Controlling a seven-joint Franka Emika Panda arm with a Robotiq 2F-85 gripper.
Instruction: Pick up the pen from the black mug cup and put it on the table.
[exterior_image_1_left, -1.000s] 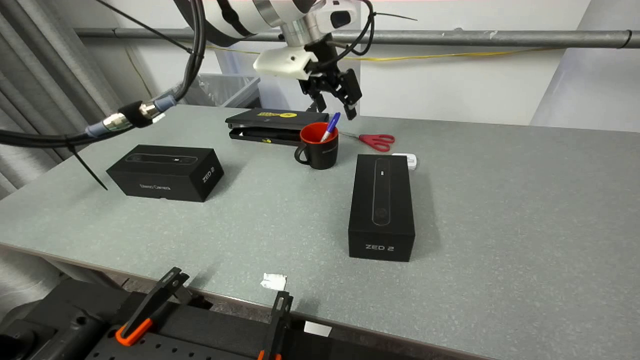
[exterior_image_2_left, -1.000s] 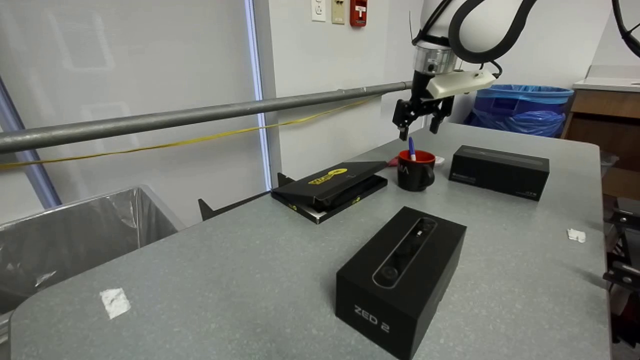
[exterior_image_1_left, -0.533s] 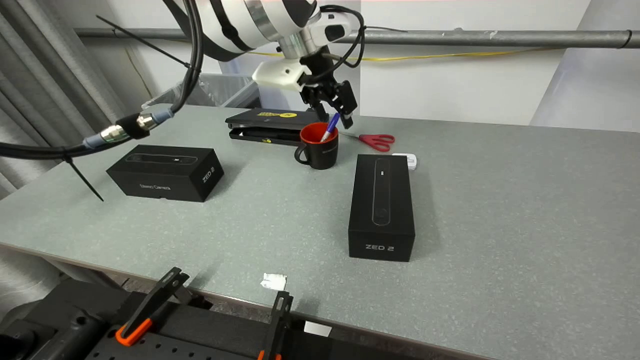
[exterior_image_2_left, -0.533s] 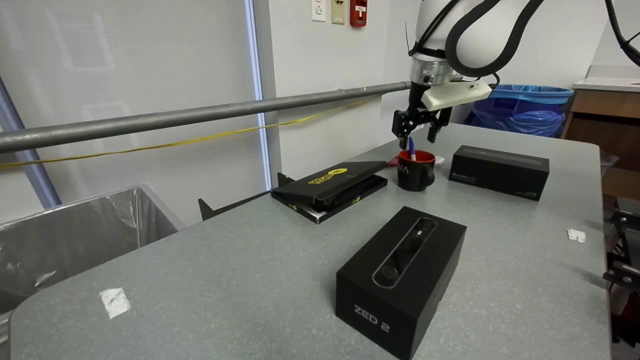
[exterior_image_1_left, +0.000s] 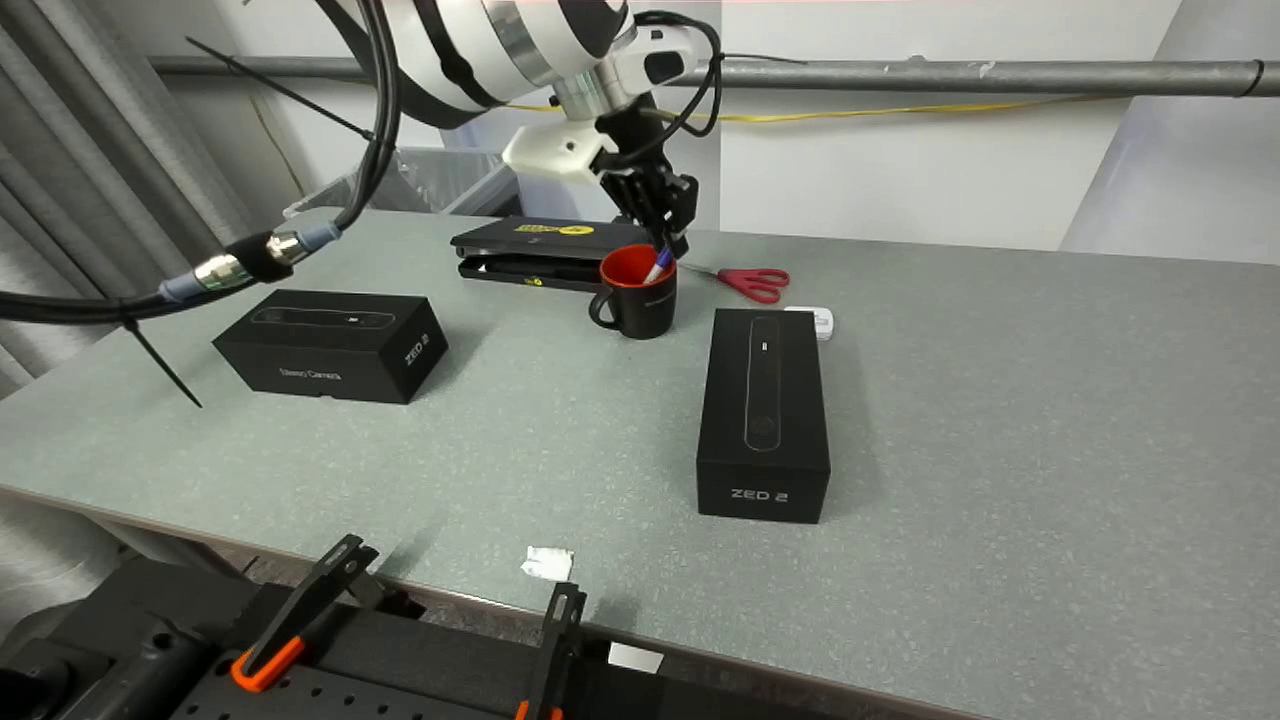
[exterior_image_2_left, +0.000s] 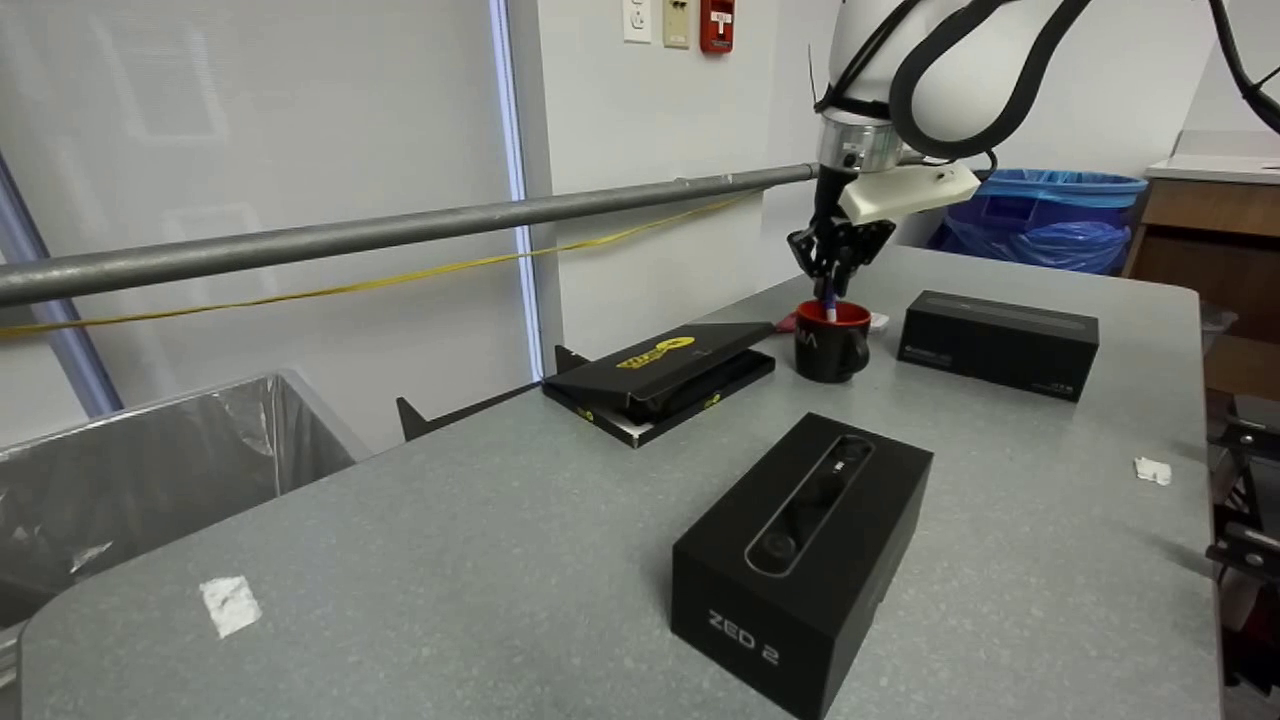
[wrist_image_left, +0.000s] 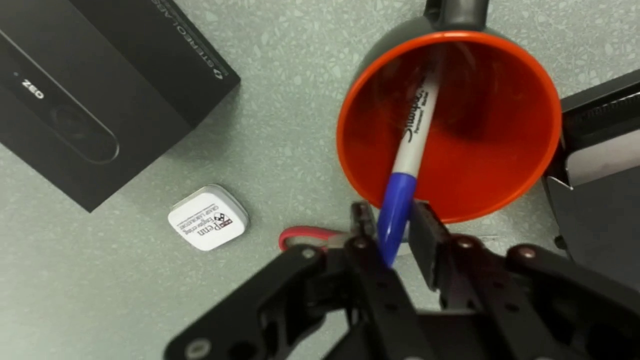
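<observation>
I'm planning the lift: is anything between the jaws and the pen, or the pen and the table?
Nothing visible separates the jaws from the pen; they flank its blue cap. Toward the table, the black mug stands in the way: its wall surrounds the white end, so probably lift first.

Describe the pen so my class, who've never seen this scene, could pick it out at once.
On the large grey table stands a black mug, red inside. Leaning in it, upper end at the gripper, is the pen. Unlike the black boxes and red-handled scissors nearby, it is slim and straight, with a white barrel and a blue cap.
</observation>
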